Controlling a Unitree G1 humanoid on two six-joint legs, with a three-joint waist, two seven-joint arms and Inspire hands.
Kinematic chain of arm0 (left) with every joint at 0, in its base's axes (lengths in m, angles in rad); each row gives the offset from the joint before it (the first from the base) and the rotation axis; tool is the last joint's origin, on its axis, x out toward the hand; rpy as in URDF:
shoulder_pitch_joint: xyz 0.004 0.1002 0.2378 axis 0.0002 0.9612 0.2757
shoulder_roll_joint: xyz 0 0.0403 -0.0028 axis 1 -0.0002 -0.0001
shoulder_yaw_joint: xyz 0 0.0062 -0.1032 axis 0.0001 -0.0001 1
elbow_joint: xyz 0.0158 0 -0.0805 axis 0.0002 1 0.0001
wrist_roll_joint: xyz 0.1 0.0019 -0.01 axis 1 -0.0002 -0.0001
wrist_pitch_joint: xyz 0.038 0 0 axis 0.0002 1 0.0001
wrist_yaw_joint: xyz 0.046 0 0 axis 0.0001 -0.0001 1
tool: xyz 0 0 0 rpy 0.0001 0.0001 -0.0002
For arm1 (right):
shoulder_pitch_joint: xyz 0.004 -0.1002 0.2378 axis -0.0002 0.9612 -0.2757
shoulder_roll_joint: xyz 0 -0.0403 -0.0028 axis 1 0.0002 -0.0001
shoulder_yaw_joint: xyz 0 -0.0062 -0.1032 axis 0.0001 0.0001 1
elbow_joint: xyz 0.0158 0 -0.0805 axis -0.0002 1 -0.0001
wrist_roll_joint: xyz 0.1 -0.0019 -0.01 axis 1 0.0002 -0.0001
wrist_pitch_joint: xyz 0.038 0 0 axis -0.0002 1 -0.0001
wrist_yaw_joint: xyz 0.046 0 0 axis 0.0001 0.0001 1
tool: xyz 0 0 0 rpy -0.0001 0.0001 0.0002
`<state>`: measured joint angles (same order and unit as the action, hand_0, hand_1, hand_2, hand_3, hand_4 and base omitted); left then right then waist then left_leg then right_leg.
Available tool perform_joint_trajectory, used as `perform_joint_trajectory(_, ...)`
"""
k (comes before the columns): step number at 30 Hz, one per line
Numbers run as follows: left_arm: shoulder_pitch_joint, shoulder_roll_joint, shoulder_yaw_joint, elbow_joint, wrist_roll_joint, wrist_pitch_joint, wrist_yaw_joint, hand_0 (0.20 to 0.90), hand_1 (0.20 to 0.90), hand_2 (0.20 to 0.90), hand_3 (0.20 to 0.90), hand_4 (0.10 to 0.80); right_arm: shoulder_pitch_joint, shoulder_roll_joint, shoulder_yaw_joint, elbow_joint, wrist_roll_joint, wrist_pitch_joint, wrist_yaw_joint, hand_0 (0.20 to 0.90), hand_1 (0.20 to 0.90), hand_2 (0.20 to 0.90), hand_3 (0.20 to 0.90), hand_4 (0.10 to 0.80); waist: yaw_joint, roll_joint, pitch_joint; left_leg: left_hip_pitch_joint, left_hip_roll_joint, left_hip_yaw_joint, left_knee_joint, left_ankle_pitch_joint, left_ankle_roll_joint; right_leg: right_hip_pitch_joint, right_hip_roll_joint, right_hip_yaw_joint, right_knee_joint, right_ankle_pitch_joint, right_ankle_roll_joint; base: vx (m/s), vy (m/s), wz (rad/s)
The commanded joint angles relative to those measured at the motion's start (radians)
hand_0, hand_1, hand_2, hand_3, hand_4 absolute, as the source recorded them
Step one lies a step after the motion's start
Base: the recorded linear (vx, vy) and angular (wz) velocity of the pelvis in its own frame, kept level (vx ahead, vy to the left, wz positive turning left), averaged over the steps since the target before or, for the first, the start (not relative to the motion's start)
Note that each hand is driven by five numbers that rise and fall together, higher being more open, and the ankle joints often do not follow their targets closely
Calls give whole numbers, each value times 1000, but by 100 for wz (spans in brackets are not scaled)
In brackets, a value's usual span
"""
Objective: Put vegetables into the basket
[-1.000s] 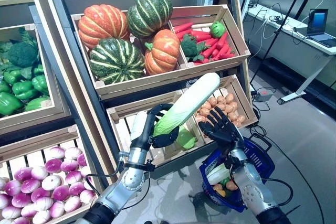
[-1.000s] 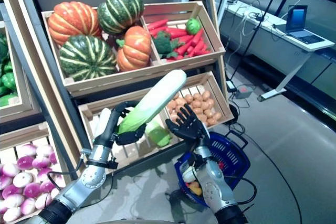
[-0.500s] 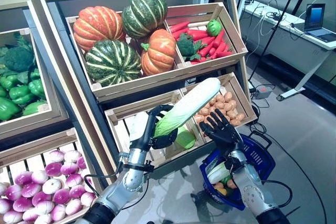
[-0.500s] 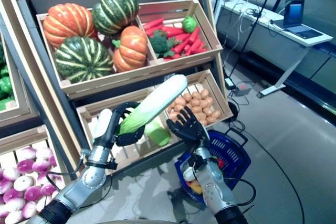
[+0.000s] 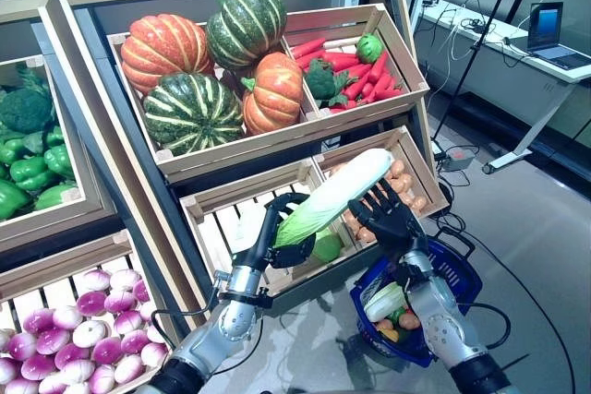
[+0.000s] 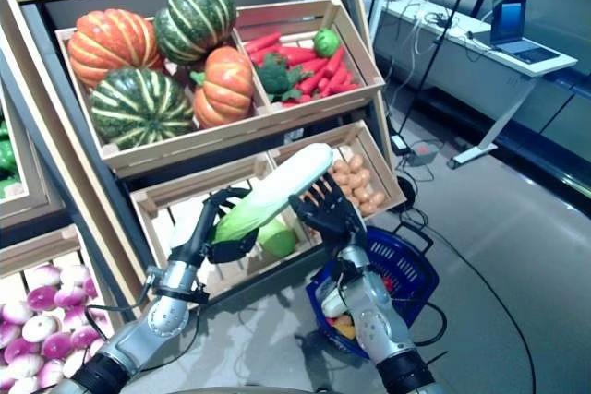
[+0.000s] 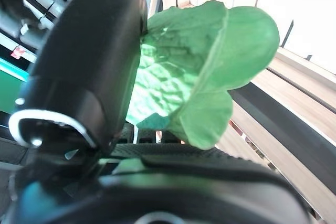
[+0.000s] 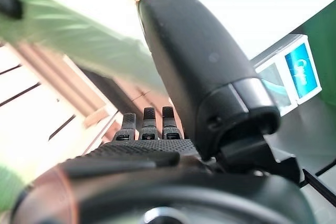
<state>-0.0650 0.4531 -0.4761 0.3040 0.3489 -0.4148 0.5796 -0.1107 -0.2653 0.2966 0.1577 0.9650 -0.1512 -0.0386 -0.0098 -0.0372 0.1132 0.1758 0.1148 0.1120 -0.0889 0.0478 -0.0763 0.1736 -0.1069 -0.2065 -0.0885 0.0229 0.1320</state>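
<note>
The left hand (image 5: 288, 244) was curled round the leafy green end of the long napa cabbage (image 5: 334, 197), holding it tilted up in front of the lower crate, while the right hand (image 5: 388, 219) stood spread and relaxed just beside its pale end, above the blue basket (image 5: 454, 276). Gripped by one end only, the cabbage looked likely to pivot and slip before reaching the basket. The left wrist view showed the thumb (image 7: 92, 61) pressed into the leaves, which the head views couldn't really show

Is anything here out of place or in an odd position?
Only a broccoli and a green round vegetable lying in the crate of red carrots look misplaced. The cabbage is tilted, held by the left hand.
</note>
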Motion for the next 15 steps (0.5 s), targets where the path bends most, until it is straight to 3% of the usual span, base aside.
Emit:
perform_joint_trajectory(1,-176,-13,-31,-28,0,-150,11,300,300,300,300,400,-164,26,-66,-81,79,-70,93,900,900,900,900,800,11,-26,-37,5,-24,8,2,-91,17,5,-27,35,12,1,1,0,0,0)
perform_joint_trajectory(15,-191,-2,-108,-32,-3,-195,-44,300,300,300,300,400,-269,37,-75,-81,165,-28,110,900,900,900,900,800,13,-30,-42,6,-17,17,2,-94,16,0,-23,45,15,-1,0,0,0,0)
